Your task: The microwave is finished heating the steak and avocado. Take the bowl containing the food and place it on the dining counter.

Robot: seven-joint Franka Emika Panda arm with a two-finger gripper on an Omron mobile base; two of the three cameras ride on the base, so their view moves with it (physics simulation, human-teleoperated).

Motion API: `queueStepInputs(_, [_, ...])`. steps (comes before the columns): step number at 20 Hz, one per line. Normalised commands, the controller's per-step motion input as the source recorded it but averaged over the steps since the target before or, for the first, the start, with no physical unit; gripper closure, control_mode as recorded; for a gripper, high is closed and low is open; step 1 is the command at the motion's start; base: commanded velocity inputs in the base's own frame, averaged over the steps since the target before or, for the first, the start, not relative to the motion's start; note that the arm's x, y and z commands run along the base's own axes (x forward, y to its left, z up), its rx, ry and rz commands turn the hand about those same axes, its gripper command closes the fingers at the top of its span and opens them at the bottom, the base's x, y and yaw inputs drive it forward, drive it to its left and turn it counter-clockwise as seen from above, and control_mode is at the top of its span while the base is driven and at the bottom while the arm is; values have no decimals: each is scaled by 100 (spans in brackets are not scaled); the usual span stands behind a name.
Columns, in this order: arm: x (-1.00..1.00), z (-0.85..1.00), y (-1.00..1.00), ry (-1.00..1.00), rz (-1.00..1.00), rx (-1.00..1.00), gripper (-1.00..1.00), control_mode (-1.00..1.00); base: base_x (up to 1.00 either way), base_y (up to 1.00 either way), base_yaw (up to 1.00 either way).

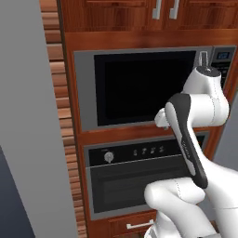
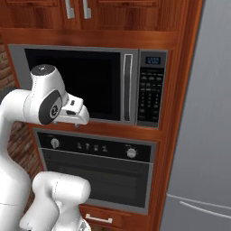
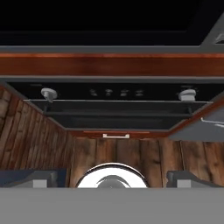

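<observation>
One microwave [image 2: 85,85]: flat black glass door shut, steel bar handle | pincer [image 3: 112,180]: fingers apart

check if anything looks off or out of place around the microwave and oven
Nothing stands out. The steel-grey built-in microwave has its black glass door shut flush and its vertical bar handle straight. The knobbed black oven below is closed too, both knobs in place. No spills or damage on the reddish wood cabinetry.
</observation>
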Motion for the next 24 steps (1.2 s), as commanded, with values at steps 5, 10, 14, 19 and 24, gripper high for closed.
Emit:
queueStepInputs(5, [0,0,0,0,0,0,-100,100,-13,-42,0])
queueStepInputs(10, [0,0,0,0,0,0,-100,100,-1,-52,0])
queueStepInputs(14, [0,0,0,0,0,0,-100,100,-3,-54,0])
queueStepInputs(19, [0,0,0,0,0,0,-100,100,-13,-44,0])
queueStepInputs(24, [0,0,0,0,0,0,-100,100,-22,-47,0])
